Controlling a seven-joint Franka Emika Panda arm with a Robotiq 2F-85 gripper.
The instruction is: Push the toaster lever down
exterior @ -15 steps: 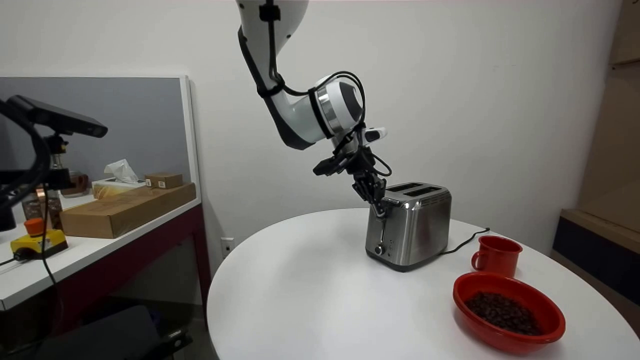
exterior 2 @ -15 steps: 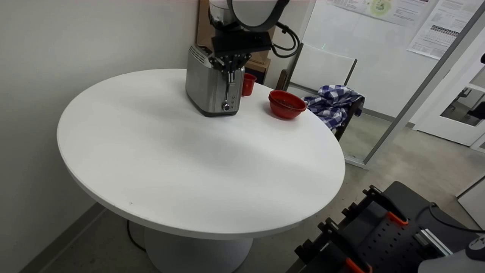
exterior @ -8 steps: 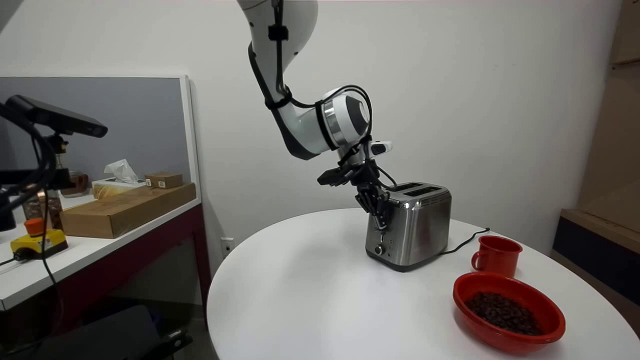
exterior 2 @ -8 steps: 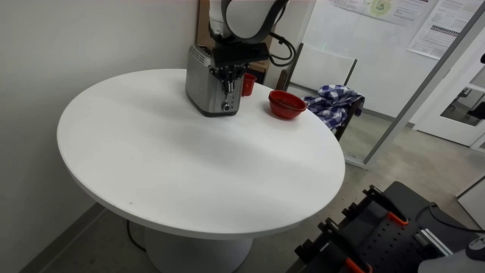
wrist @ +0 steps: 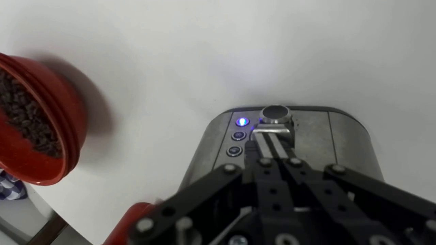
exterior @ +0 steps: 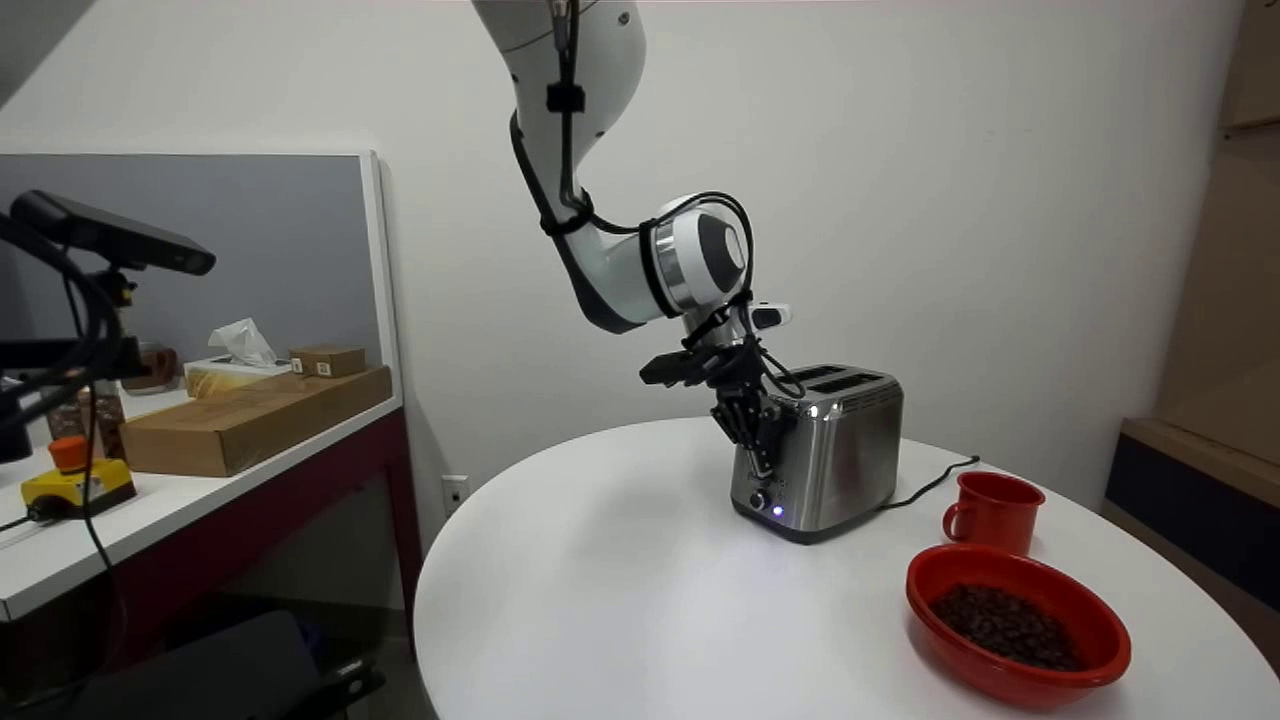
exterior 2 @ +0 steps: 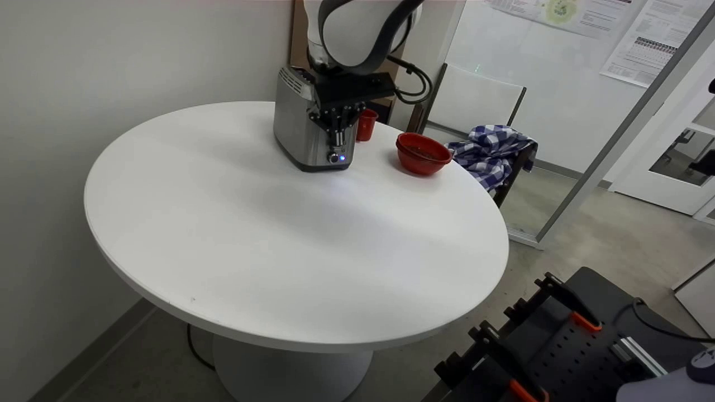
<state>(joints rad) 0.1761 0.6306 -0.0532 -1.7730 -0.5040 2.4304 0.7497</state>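
1. Lowering the gripper (wrist: 270, 143) since a moment ago, newly showing a blue-lit button (wrist: 242, 121).
2. Resting narrow-set fingers (wrist: 263, 144) against the lever (wrist: 271, 128), just above the knob (wrist: 276, 113).
3. Showing a brushed-steel, round-cornered toaster (exterior: 840, 460) on the smooth table (exterior 2: 279, 234).
4. Pointing its lever end (exterior 2: 318, 148) toward the camera in an exterior view, running its long axis backward.

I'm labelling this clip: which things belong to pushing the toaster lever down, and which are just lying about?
Belonging to the job:
toaster
lever
hand

Just lying about:
red mug
red bowl of dark beans
long cardboard box
tissue box
checked cloth
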